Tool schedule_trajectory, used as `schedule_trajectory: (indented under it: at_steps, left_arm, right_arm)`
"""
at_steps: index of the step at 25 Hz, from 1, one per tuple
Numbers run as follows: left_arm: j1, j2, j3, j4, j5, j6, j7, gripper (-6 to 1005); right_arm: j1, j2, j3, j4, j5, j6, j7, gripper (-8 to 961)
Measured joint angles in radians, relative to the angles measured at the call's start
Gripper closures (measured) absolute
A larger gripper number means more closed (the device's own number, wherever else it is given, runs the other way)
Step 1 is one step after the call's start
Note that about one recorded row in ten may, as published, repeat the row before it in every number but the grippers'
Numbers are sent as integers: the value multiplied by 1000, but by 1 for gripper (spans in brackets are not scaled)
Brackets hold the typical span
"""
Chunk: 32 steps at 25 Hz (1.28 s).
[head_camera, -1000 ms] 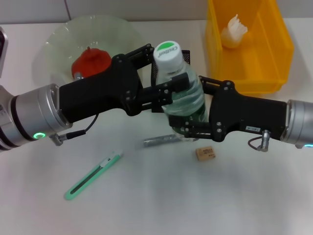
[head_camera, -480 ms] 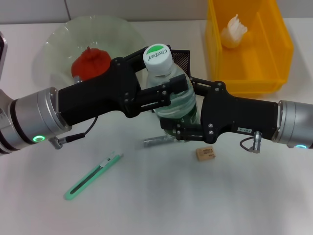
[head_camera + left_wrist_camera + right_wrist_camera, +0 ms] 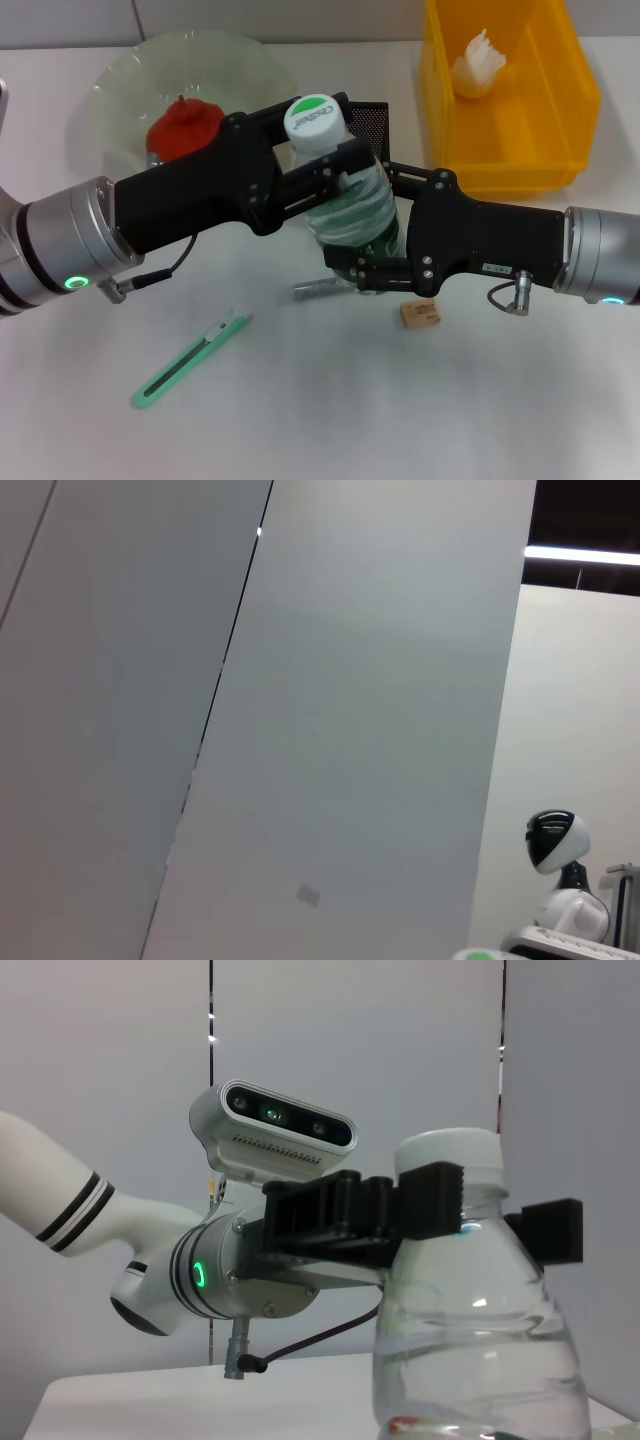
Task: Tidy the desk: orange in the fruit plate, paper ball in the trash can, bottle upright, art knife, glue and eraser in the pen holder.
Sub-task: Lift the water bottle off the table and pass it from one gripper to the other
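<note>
Orange [image 3: 185, 128] sits in the fruit plate [image 3: 120, 80], paper ball [image 3: 478, 62] binned; both end effectors, left [image 3: 335, 185] and right [image 3: 350, 268], clasp the near-upright bottle [image 3: 350, 205]. Art knife [image 3: 190, 358], glue [image 3: 322, 289], eraser [image 3: 420, 313] remain on the desk [image 3: 400, 420].

Clear plastic water bottle [image 3: 345, 205] is held above mid-desk, the left end effector [image 3: 335, 175] at its neck from the left and the right end effector [image 3: 362, 268] at its base from the right, with the black mesh pen holder [image 3: 372, 117] just behind. Far left, the round red-orange fruit [image 3: 183, 127] sits in the translucent glass fruit plate [image 3: 120, 90]; far right, the crumpled white paper ball [image 3: 478, 62] lies in the yellow plastic bin [image 3: 510, 95]. On the white desk [image 3: 400, 420] before the bottle: small grey glue tube [image 3: 322, 288] below its base, tan eraser block [image 3: 420, 313] to the right, green art knife [image 3: 190, 358] well to the left and nearer.
</note>
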<state>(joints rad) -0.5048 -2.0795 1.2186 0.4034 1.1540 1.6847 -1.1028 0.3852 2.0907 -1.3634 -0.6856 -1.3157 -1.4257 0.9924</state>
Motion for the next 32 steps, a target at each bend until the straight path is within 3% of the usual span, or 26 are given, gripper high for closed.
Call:
schedule_trajectory:
  at_steps: [5,32]
  left_arm:
    - [1,0,4,0,-7,1,0,494]
    - [6,-1,22,6,-11,11,0,550]
  right_arm:
    - [0,0,-1,3,1,-1,0,190]
    - [45,1,-37,58,47,-17,-12,188]
